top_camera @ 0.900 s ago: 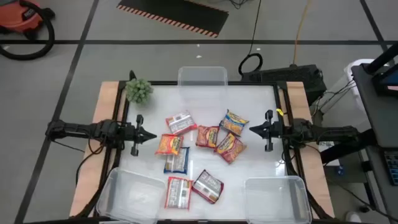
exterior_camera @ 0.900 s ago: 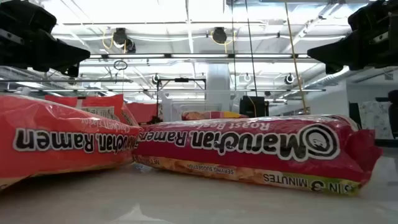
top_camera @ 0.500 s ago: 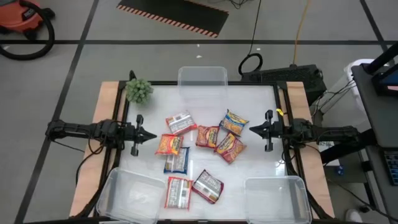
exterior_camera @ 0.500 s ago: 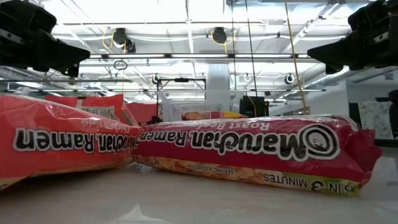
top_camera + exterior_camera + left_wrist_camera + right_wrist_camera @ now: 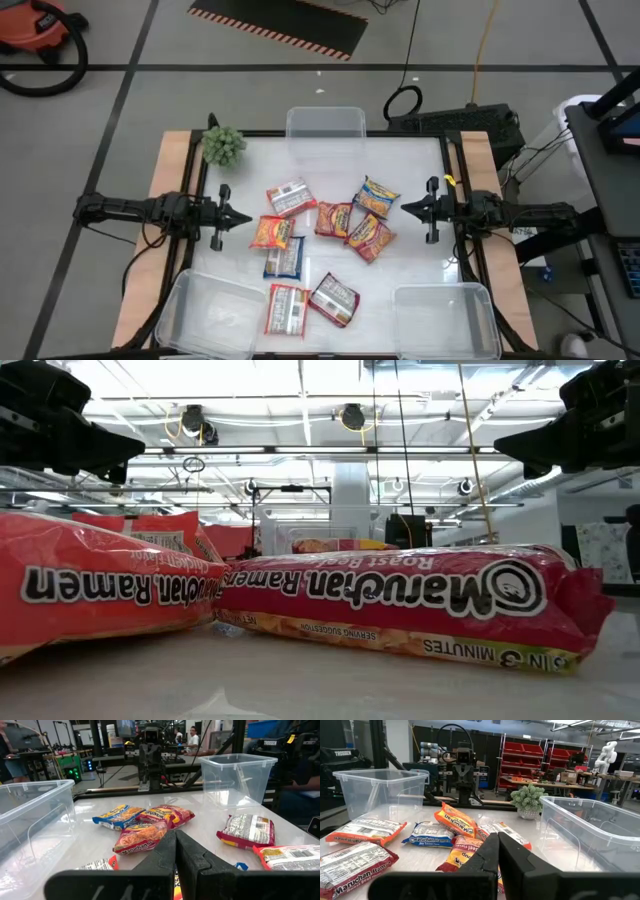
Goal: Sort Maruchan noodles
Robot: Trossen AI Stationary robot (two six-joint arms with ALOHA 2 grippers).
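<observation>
Noodles: You've got the Maruchan noodles (image 5: 315,250) scattered loose across the middle of the table (image 5: 420,180), none of them in a tub. I count eight packets from above.
Far cluster: A red-and-white packet (image 5: 291,198) lies left of an orange group, where three orange packets (image 5: 357,222) touch or overlap one another.
Near cluster: An orange packet (image 5: 271,232) sits just above a blue-and-white packet (image 5: 284,259), and two red-and-white packets (image 5: 310,303) lie nearest the front edge, side by side.
Tubs: The far tub (image 5: 325,128), the near-left tub (image 5: 205,315) and the near-right tub (image 5: 443,318) all look empty to me.
Progress: I'd judge the sort hasn't started; every packet is left to do.
Left gripper: Your left gripper (image 5: 238,217) hangs at the left edge of the pile, fingers pressed together, holding nothing, tip pointing at the orange packet.
Right gripper: Your right gripper (image 5: 407,208) mirrors it on the right side, fingers also pressed together and empty, just beside the far orange-and-blue packet (image 5: 376,196).
Next call: You'll likely need to spread the fingers before either arm can pick; the overlapping orange ones may drag a neighbour along.
Bystander: The green plant (image 5: 223,146) stands at the far-left corner, well apart from the packets.
</observation>
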